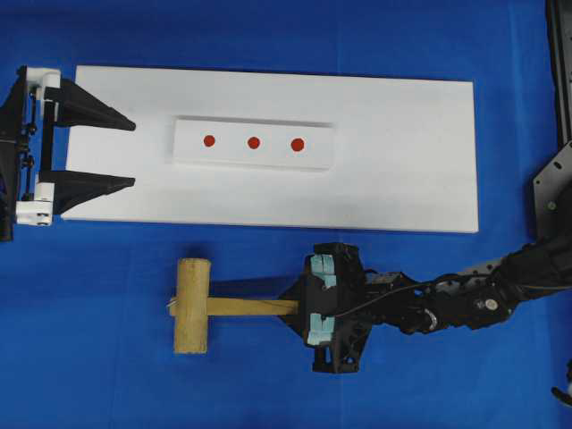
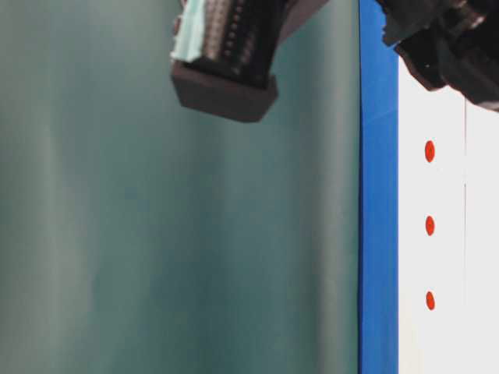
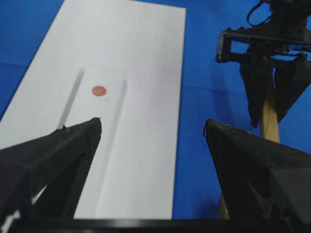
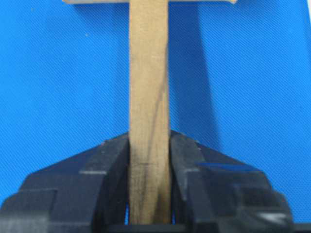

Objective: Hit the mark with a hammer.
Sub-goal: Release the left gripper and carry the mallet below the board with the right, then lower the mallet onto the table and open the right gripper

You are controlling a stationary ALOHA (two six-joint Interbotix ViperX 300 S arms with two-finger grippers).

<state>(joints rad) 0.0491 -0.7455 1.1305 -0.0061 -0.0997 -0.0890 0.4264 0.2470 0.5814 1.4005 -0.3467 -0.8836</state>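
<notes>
We have the hammer (image 1: 204,307) clamped by its handle in the right tool (image 1: 301,307); the mark (image 1: 254,142) lies beyond it, unstruck. The left tool (image 1: 130,154) idles wide.

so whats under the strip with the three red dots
The strip lies flat on a larger white board, which rests on the blue table cover. The board beneath the strip is hidden by it, so anything between them can't be seen.
</notes>
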